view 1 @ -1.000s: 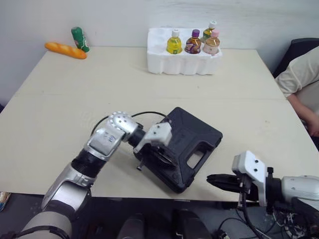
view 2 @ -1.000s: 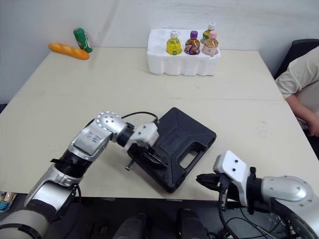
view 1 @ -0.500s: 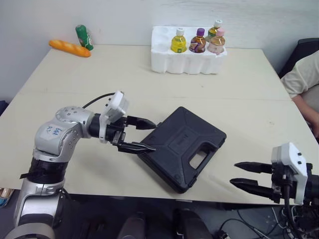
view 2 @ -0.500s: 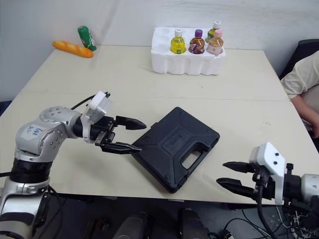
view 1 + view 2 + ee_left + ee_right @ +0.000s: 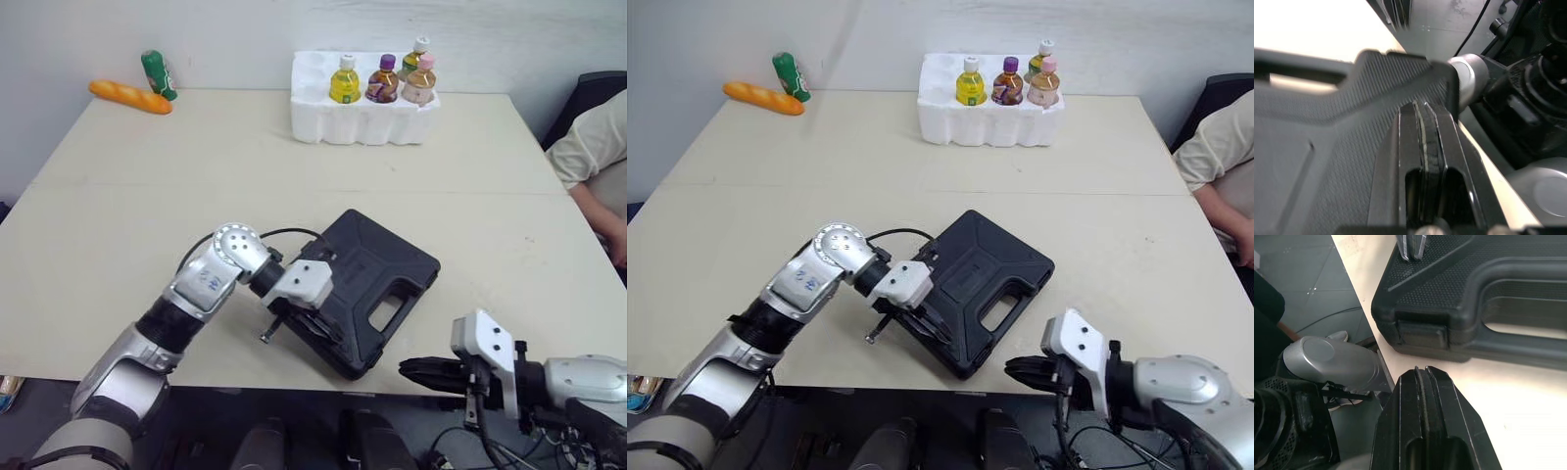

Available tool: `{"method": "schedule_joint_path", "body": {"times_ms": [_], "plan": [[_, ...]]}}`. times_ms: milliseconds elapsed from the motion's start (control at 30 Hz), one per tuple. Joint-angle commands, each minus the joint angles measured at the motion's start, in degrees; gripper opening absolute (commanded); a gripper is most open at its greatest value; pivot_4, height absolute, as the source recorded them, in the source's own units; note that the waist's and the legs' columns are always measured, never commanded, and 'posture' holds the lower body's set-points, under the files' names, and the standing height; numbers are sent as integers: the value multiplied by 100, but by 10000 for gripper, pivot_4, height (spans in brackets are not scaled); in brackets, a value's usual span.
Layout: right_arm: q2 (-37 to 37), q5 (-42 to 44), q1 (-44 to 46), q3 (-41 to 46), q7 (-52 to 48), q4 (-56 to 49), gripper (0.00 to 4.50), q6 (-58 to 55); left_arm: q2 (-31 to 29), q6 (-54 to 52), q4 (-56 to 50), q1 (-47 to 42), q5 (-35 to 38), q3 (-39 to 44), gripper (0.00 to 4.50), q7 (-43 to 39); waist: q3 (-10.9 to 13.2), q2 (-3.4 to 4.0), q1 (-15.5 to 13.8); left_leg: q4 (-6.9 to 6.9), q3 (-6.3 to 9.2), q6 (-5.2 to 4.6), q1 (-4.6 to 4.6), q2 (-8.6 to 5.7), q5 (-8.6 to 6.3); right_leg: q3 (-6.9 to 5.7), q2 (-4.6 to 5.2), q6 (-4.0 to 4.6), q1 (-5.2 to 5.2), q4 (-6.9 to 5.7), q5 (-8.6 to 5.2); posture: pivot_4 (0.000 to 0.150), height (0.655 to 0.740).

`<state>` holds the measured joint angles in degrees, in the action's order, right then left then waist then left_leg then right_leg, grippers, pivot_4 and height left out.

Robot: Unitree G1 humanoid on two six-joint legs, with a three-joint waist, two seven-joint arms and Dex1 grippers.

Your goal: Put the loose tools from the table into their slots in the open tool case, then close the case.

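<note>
The black textured plastic tool case point(image 5: 382, 274) lies shut at lower centre. The left gripper point(image 5: 325, 328), fingers together, presses on its lid. The right gripper point(image 5: 409, 370), also closed and empty, points toward the front latch point(image 5: 1422, 333). Closing seems in hand; next, I think, the latch needs a firm push.

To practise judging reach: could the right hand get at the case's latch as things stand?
Probably yes: the right hand points at the latch across bare table, and the left hand sits on the lid, off that path.

The closed tool case point(image 5: 384, 272) hides its insides; the person point(image 5: 591, 147) is cut off.
</note>
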<state>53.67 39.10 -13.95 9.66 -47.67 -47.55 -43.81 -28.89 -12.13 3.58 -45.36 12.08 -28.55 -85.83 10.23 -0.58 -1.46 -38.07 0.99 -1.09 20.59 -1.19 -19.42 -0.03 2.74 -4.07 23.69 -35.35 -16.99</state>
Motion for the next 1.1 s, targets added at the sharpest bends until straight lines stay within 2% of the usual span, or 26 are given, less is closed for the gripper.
{"method": "schedule_joint_path", "body": {"times_ms": [33,333,500,633,700,767,800,933,967,1000,1033,1100], "plan": [[-25,-143,92,-300,68,-42,0,72,112,152,233,-39,-371,-216,541,53,0,0,-1,0,0,0,0,0,0,0,0,0,0,0,0,1500,7367],[-84,-331,420,-770,88,98,0,121,-11,353,182,93,-1030,-699,541,131,-9,-3,10,-4,0,-3,-27,0,-1,1,-1,-1,-27,-4,0,1500,7367],[-359,-227,1019,-988,199,233,0,-7,-36,855,399,248,-1578,-967,541,475,-54,-7,14,-1,-1,-4,-39,1,-2,2,-1,-1,-37,-5,0,1500,7367],[-759,202,1569,-988,389,263,0,-328,-7,828,383,265,-1548,-985,541,520,-82,-38,68,0,0,-5,-51,5,-1,4,-1,4,-53,-10,-1,1500,7367],[-744,148,1652,-1050,364,275,0,-439,13,834,406,267,-1548,-984,541,538,-82,-38,102,2,0,-6,-59,10,-1,2,-1,13,-92,-7,-3,1500,7367],[-640,-1,1608,-1115,294,287,0,-460,35,842,438,270,-1546,-961,541,561,-83,-37,121,13,0,-7,-97,12,-2,3,0,36,-127,3,-16,1500,7367],[-602,-41,1556,-1096,288,287,0,-458,43,814,441,281,-1532,-936,541,581,-84,-38,124,18,0,-7,-111,13,-2,3,0,108,-137,7,-59,1500,7367],[-336,-146,1211,-689,164,170,0,-288,-37,671,388,353,-1290,-695,541,558,-93,-39,108,18,0,-10,-129,12,-3,2,2,93,-134,7,-55,1500,7367],[-269,-59,1070,-365,107,129,0,-266,-116,482,266,398,-1023,-499,3326,462,-94,-38,96,18,0,-11,-128,12,-4,2,3,40,-132,8,-26,1500,7367],[-217,152,951,14,44,107,3155,-328,-211,179,84,441,-674,-262,6866,336,-94,-37,78,18,-1,-13,-127,11,-5,2,3,10,-130,10,-9,1500,7367],[-162,349,828,394,-57,81,6550,-365,-308,-124,-105,490,-312,-7,9442,229,-92,-36,81,19,0,-13,-123,11,-6,1,3,10,-126,11,-9,1500,7367],[-10,797,577,1210,-416,53,13940,-418,-534,-781,-447,603,409,573,17899,135,-84,-34,132,27,0,-13,-110,13,-6,-1,0,12,-110,10,-10,1500,7367]]}}
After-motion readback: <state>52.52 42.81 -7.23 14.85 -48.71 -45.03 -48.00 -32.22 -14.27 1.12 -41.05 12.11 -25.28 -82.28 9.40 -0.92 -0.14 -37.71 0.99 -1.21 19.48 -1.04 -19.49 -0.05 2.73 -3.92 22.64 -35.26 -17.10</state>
